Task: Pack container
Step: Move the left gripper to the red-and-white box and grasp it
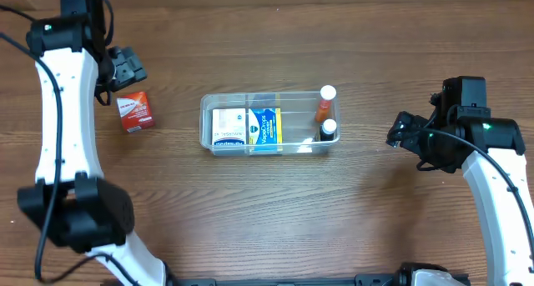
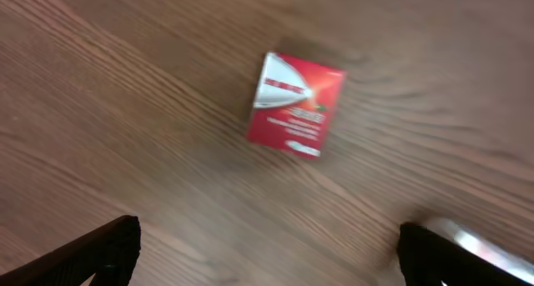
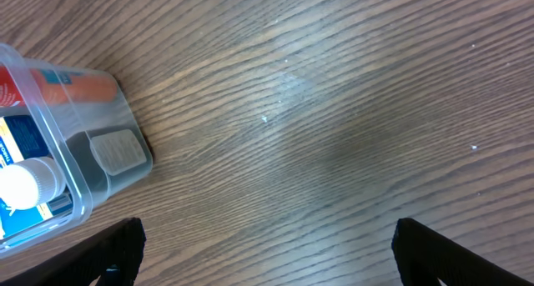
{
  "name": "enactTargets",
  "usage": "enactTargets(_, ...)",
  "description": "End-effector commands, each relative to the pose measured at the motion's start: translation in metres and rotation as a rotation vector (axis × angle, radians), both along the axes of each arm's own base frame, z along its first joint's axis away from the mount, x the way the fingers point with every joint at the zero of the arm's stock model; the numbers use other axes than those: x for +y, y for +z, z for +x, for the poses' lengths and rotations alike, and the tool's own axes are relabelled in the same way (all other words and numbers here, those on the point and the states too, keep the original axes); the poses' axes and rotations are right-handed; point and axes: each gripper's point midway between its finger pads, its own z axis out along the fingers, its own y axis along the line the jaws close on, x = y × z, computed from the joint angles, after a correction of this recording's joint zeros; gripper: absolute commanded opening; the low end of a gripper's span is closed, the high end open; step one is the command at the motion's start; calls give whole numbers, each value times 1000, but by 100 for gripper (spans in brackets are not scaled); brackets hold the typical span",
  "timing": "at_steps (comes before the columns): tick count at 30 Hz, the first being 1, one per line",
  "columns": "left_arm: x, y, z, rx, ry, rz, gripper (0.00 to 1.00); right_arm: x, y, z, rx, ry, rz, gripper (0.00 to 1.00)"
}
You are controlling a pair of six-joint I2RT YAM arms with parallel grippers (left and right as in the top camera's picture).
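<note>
The clear plastic container [image 1: 265, 146] sits mid-table. It holds a white-and-blue box [image 1: 229, 127], a blue box [image 1: 264, 127], an orange bottle with a white cap [image 1: 324, 105] and a dark bottle with a white cap [image 1: 328, 130]. A small red box [image 1: 135, 112] lies on the table left of it; in the left wrist view the red box [image 2: 295, 105] lies ahead of the fingers. My left gripper [image 1: 127, 67] is open and empty, high above the table near the red box. My right gripper [image 1: 401, 131] is open and empty, right of the container, whose corner [image 3: 83, 165] shows in the right wrist view.
The bare wooden table [image 1: 267, 219] surrounds the container. Both white arms stand at the table's left and right sides.
</note>
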Motion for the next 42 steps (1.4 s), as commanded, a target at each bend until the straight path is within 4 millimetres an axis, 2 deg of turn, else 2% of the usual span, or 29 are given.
enactTargets(1, 13, -47, 7, 100, -23, -32, 100, 1, 3, 3, -13, 6, 6, 97)
enactTargets(5, 20, -94, 21, 158, -54, -71, 100, 1, 3, 3, -13, 6, 6, 97)
enactTargets(8, 21, -122, 28, 188, -77, -76, 100, 1, 3, 3, -14, 6, 6, 97)
enactTargets(12, 18, -156, 32, 235, -116, -106, 100, 0, 3, 3, -15, 6, 5, 97)
enactTargets(15, 16, -172, 31, 260, -125, -117, 100, 0, 3, 4, -18, 6, 5, 97)
enactTargets(20, 7, -175, 41, 224, -166, -156, 100, 0, 3, 4, -18, 6, 4, 97)
enactTargets(29, 2, -175, 40, 225, -169, -183, 99, 0, 3, 4, -17, 7, 4, 97)
enactTargets(35, 1, -175, 33, 253, -167, -191, 84, 0, 3, 4, -17, 13, 2, 97)
enactTargets(38, 0, -175, 31, 261, -167, -194, 82, 0, 3, 4, -17, 13, 2, 97)
enactTargets(40, 0, -175, 30, 265, -166, -195, 74, 0, 3, 4, -17, 13, 2, 97)
enactTargets(42, 0, -175, 29, 268, -166, -196, 74, 0, 3, 4, -17, 13, 2, 97)
